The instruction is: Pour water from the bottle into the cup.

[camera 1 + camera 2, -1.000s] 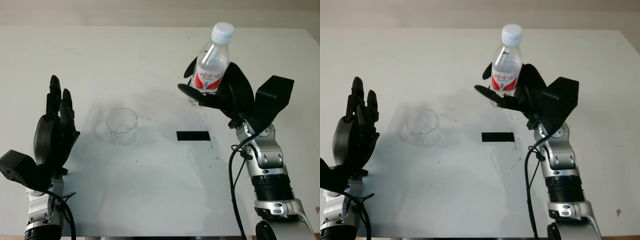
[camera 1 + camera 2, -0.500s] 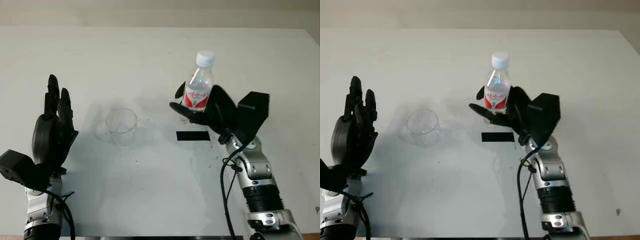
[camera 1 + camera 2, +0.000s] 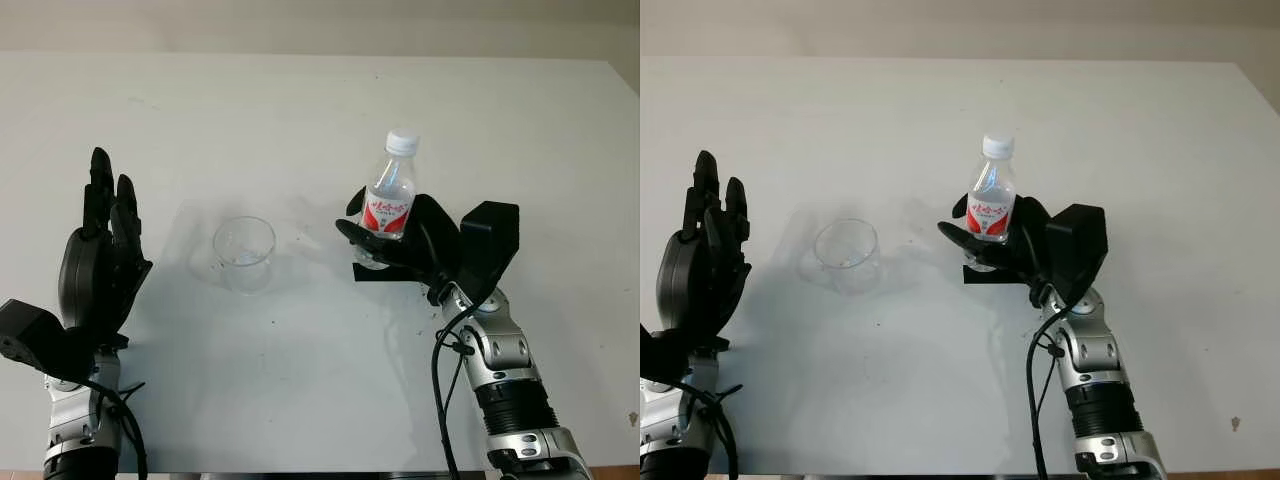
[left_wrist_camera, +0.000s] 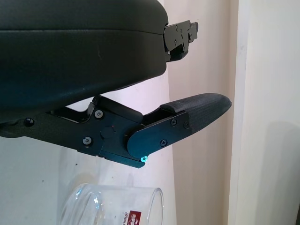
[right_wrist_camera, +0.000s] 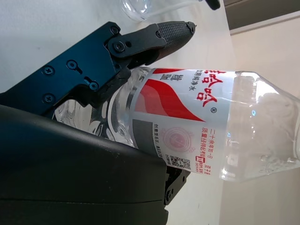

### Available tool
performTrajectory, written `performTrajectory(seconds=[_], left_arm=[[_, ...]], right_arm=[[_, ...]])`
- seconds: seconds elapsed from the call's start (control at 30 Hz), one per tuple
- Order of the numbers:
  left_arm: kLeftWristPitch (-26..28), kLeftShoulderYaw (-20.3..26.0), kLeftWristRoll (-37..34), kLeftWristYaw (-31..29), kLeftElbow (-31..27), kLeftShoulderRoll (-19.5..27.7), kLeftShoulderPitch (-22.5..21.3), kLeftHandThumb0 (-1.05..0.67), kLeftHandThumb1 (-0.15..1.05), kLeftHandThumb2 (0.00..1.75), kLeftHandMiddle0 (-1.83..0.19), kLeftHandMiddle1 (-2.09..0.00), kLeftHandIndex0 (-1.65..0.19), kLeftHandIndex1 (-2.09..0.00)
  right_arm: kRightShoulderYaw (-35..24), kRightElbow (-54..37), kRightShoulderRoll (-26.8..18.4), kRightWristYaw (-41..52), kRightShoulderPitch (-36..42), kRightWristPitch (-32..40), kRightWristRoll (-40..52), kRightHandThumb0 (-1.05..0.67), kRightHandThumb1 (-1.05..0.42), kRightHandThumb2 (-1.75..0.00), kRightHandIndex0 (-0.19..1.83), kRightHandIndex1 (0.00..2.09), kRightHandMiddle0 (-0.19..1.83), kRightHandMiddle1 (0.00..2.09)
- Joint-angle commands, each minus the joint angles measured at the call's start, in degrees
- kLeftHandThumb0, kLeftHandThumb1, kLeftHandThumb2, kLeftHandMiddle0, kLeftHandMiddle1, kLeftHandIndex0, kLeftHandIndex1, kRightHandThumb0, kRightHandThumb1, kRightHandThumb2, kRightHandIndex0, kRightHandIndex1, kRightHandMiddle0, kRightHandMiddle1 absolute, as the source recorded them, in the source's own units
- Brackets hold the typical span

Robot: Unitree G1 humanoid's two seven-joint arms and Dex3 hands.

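Note:
A clear plastic bottle (image 3: 389, 204) with a red-and-white label and a white cap stands upright in my right hand (image 3: 395, 245), whose fingers are shut round its lower half. Its base sits at or just over a black tape mark (image 3: 385, 273) on the table; I cannot tell if it touches. The label (image 5: 187, 117) reads clearly in the right wrist view. An empty clear cup (image 3: 244, 253) stands upright to the left of the bottle, about a hand's width away. My left hand (image 3: 100, 265) is open, raised at the left edge of the table, left of the cup (image 4: 112, 206).
The white table (image 3: 300, 120) stretches wide behind and around both objects. Its far edge meets a pale wall at the top. The right forearm and its black cable (image 3: 440, 370) rise from the bottom right.
My right hand has come down and toward the cup with the bottle, from high over the right side to the black mark. The left hand and the cup have stayed put.

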Motion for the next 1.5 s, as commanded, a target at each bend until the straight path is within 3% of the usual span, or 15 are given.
performTrajectory(seconds=[0.0,0.53,0.67,0.8,0.93,1.0,1.2,1.37,1.47], left_arm=[[0.12,0.17,-0.38,-0.15,0.49,0.18,0.53,-0.70,1.05,0.80,0.19,0.00,0.19,0.00],[-0.57,0.17,-0.95,-0.88,1.14,0.41,0.22,-0.69,1.05,0.80,0.19,0.00,0.19,0.00],[-0.31,0.19,-0.79,-0.28,0.55,0.39,0.23,-0.68,1.05,0.81,0.19,0.00,0.19,0.00],[-0.14,0.29,-1.09,-0.26,0.36,0.57,0.35,-0.68,1.05,0.81,0.19,0.00,0.19,0.00],[0.00,0.47,-1.44,-0.55,0.31,0.84,0.31,-0.68,1.05,0.81,0.19,0.00,0.19,0.00],[0.02,0.52,-1.51,-0.59,0.41,0.90,0.18,-0.68,1.05,0.81,0.19,0.00,0.19,0.00],[0.46,0.53,-1.68,-0.84,0.60,1.16,-0.26,-0.68,1.05,0.81,0.19,0.00,0.19,0.00],[1.00,0.70,-2.06,-1.08,0.66,1.26,-0.45,-0.68,1.05,0.81,0.19,0.00,0.19,0.00],[1.03,0.68,-1.93,-1.05,0.48,1.33,-0.34,-0.69,1.05,0.81,0.19,0.00,0.19,0.00]], right_arm=[[-0.53,1.71,0.05,-0.57,0.17,-1.08,-0.60,-0.43,-1.05,-0.46,1.18,2.09,0.85,2.09],[0.77,4.80,-1.04,1.76,1.79,-7.21,-3.96,-0.49,-1.05,-0.35,1.02,2.09,0.68,2.09],[2.31,5.43,-1.17,1.50,2.89,-10.38,-6.62,-0.52,-1.05,-0.28,0.76,2.09,0.45,2.09],[2.38,6.17,-0.51,2.16,3.92,-11.81,-6.22,-0.50,-1.05,-0.23,0.32,2.09,0.10,2.09],[2.74,5.26,-0.96,2.42,4.89,-11.78,-6.48,-0.51,-1.05,-0.21,0.06,2.09,-0.04,2.08],[2.85,4.89,-1.37,2.85,5.41,-12.49,-6.60,-0.54,-1.05,-0.21,-0.06,2.01,-0.07,1.94],[2.64,4.64,-2.05,3.80,6.90,-14.46,-6.70,-0.59,-1.05,-0.13,-0.10,1.52,-0.05,1.51],[2.42,4.68,-2.60,3.84,8.53,-17.17,-6.98,-0.60,-1.05,-0.10,-0.14,1.27,-0.12,1.38],[2.50,5.61,-3.78,2.94,9.33,-19.30,-8.71,-0.65,-1.05,-0.13,-0.09,0.98,-0.12,1.25]])
